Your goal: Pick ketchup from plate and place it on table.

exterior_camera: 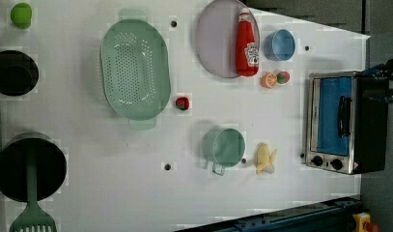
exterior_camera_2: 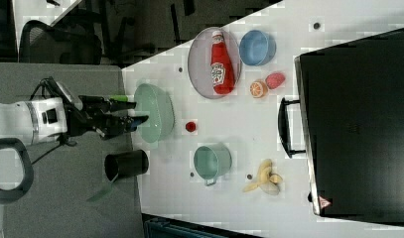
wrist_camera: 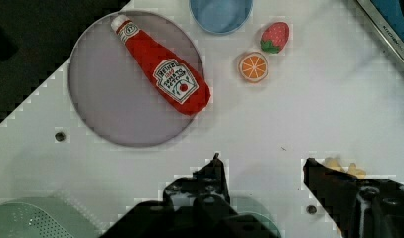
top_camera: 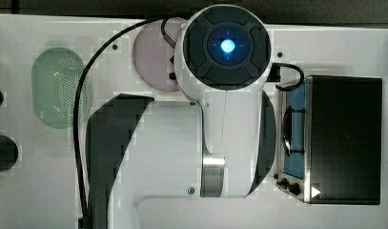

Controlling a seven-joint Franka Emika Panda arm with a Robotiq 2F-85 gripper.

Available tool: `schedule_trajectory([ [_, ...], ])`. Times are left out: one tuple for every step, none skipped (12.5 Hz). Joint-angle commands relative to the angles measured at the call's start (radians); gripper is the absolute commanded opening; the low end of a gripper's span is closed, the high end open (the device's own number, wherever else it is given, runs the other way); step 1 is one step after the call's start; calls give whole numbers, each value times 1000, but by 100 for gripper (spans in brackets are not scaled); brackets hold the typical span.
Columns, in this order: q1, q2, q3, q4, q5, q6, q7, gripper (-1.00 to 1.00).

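A red ketchup bottle (wrist_camera: pixel 162 74) lies flat on the mauve-grey plate (wrist_camera: pixel 115 104), its white cap toward the table edge. The left view shows the ketchup bottle (exterior_camera: pixel 246 43) along the plate's (exterior_camera: pixel 216 43) side nearest the blue bowl, and the right view shows the bottle (exterior_camera_2: pixel 222 67) on the plate (exterior_camera_2: pixel 199 62) too. My gripper (wrist_camera: pixel 264 166) hangs open and holds nothing, high over the white table (wrist_camera: pixel 289 114), apart from the bottle. Seen from the side in the right view, the gripper (exterior_camera_2: pixel 135 111) sits far above the worktop. The arm covers part of the plate (top_camera: pixel 151 52) in the top view.
Close to the plate are a blue bowl (exterior_camera: pixel 280 45), an orange slice (exterior_camera: pixel 269 79) and a strawberry (exterior_camera: pixel 283 76). A green basket (exterior_camera: pixel 134 68), a small red toy (exterior_camera: pixel 182 103), a green cup (exterior_camera: pixel 225 147), a banana (exterior_camera: pixel 265 158) and a toaster oven (exterior_camera: pixel 343 123) also stand on the table.
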Motion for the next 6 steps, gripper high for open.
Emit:
schedule_trajectory([
  [-81,-186,57,-121,2,-122,30,57],
  [-82,-179,57,-121,2,-126,30,79],
  [-82,-175,54,-121,2,-126,30,99],
  [-82,-175,52,-121,2,-126,30,100],
  [-82,-176,52,-120,2,-125,30,100],
  [-82,-172,52,-120,2,-117,30,100],
])
